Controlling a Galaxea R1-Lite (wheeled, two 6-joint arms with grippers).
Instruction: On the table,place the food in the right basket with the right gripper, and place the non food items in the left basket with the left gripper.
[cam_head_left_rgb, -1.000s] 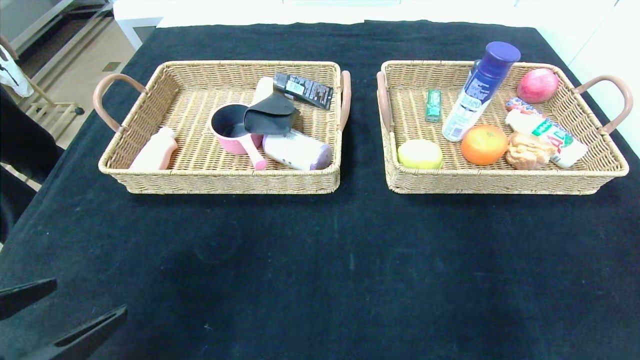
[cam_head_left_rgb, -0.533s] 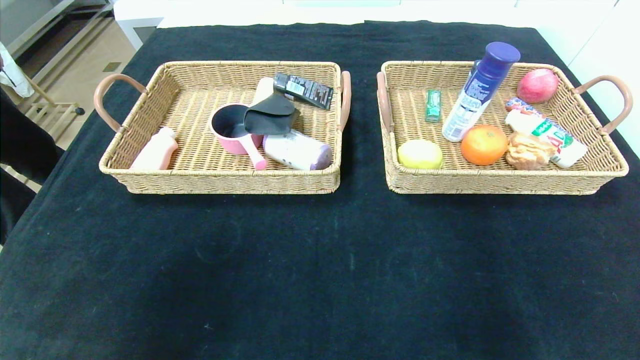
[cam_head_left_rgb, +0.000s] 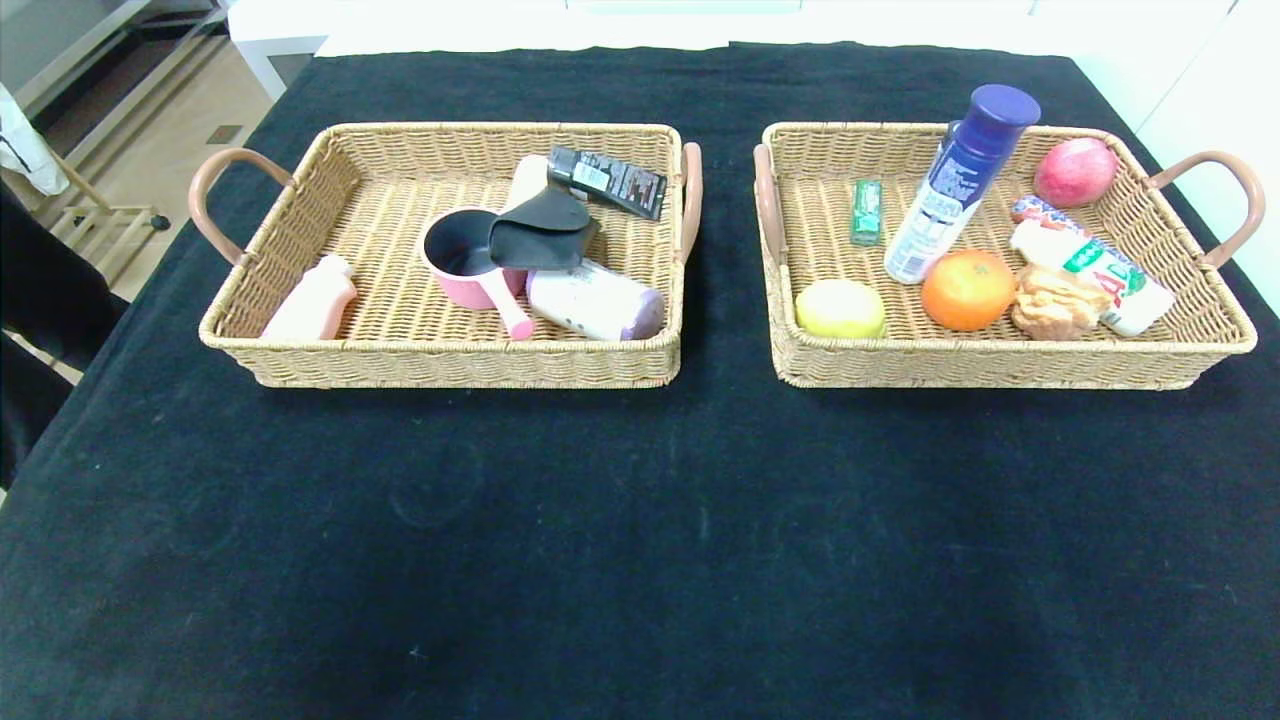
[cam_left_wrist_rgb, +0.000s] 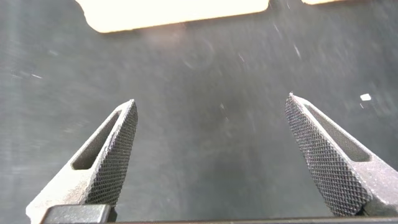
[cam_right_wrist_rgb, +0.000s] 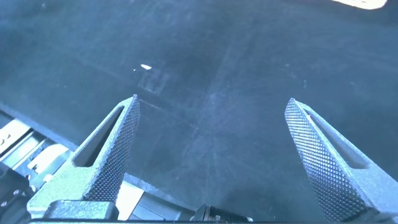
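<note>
On the black table (cam_head_left_rgb: 640, 520) stand two wicker baskets. The left basket (cam_head_left_rgb: 300, 200) holds the pink saucepan (cam_head_left_rgb: 462, 262), the black pouch (cam_head_left_rgb: 543, 230) lying on it, and the white canister with a purple lid (cam_head_left_rgb: 595, 300). The right basket (cam_head_left_rgb: 1190, 330) holds the orange (cam_head_left_rgb: 967, 289), the tan bun (cam_head_left_rgb: 1057, 301) and the blue-and-white bottle (cam_head_left_rgb: 958, 180), which stands tilted. Neither arm shows in the head view. In its wrist view the left gripper (cam_left_wrist_rgb: 211, 106) is open over bare black cloth. Nothing sits between the fingers of the open right gripper (cam_right_wrist_rgb: 211, 106), which hangs over the cloth by a table edge.
The left basket also has a pale pink bottle (cam_head_left_rgb: 312, 300) and a dark packet (cam_head_left_rgb: 608, 180). The right basket also has a yellow-green fruit (cam_head_left_rgb: 840, 307), a red apple (cam_head_left_rgb: 1075, 170), a green packet (cam_head_left_rgb: 866, 210) and a white wrapped roll (cam_head_left_rgb: 1095, 265). Brown loop handles (cam_head_left_rgb: 1225, 200) stick out sideways.
The left gripper's fingers, seen at the lower left of the head view one second ago, have pulled back out of that view. The baskets and their contents have not moved.
</note>
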